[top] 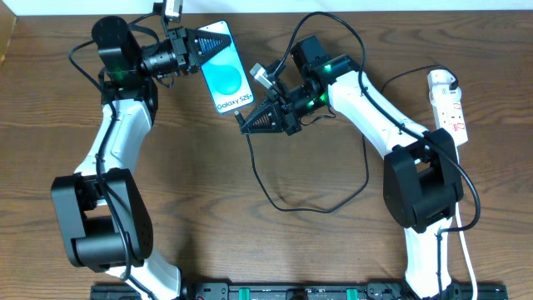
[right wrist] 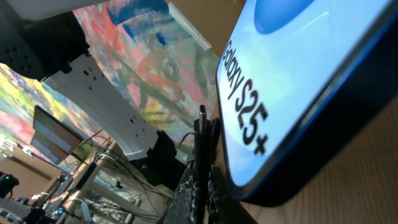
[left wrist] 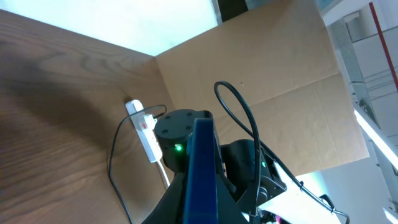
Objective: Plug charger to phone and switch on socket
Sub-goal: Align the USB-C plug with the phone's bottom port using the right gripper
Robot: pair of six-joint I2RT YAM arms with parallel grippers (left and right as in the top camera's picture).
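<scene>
**Two tools clamped, plug just short of the phone**

Overhead: left tool [top: 215, 42] pinching the phone [top: 226, 79] by one short end. Other end, along the same long axis, just ahead of the right tool [top: 250, 122], which is pressed onto the charger [top: 316, 204]. Socket [top: 448, 104] well behind it on the tabletop [top: 208, 183].

Left wrist: phone edge-on, straight ahead.

Right wrist: plug tip [right wrist: 203, 115] poking out past closed fingers [right wrist: 186, 202], phone just to the right, port hidden. Probably wants a nudge rightward.

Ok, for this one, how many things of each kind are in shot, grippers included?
phone: 1
charger: 1
power strip: 1
grippers: 2, the left gripper shut on the phone, the right gripper shut on the charger by its plug tip
Total: 5
</scene>
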